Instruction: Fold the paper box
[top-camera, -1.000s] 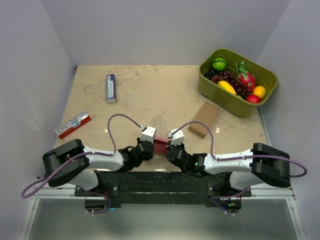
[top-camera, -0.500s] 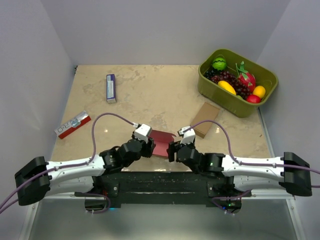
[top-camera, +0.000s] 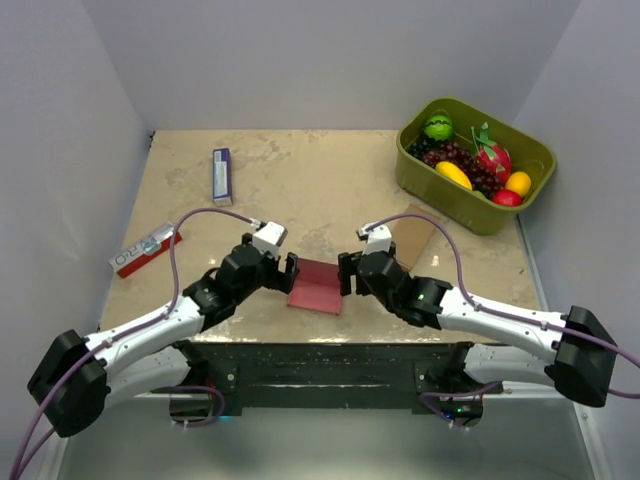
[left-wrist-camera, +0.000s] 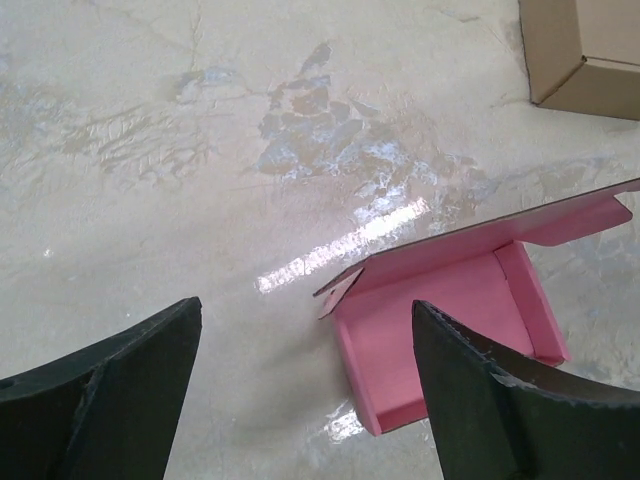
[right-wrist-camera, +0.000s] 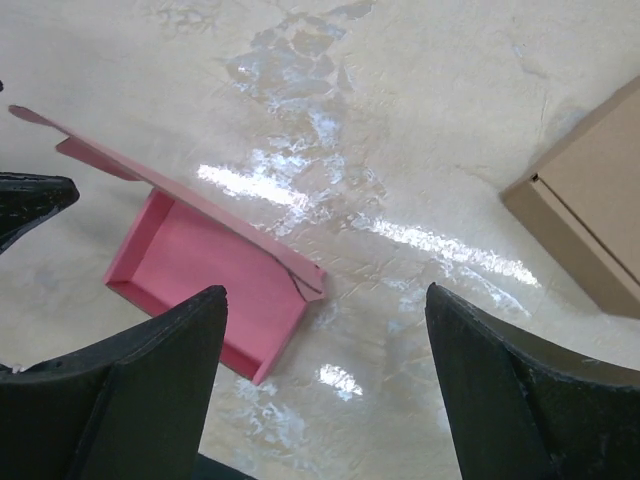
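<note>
Top view: the paper box (top-camera: 317, 287) sits on the worktop (top-camera: 300, 190) near its front edge, a half-formed tray with its lid flap open, so the fold looks partly done. The next move likely calls for closing both pincers on the two ends of that flap. Both arms reach forward, low and angled inward, the left pincer (top-camera: 283, 272) and right pincer (top-camera: 348, 273) facing each other just beside the box's ends

Left wrist view: the left pincer (left-wrist-camera: 305, 312) gapes wide and holds nothing, and the box lies by its right finger

Right wrist view: the right pincer (right-wrist-camera: 325, 300) is likewise spread and empty, the box beside its left finger
</note>
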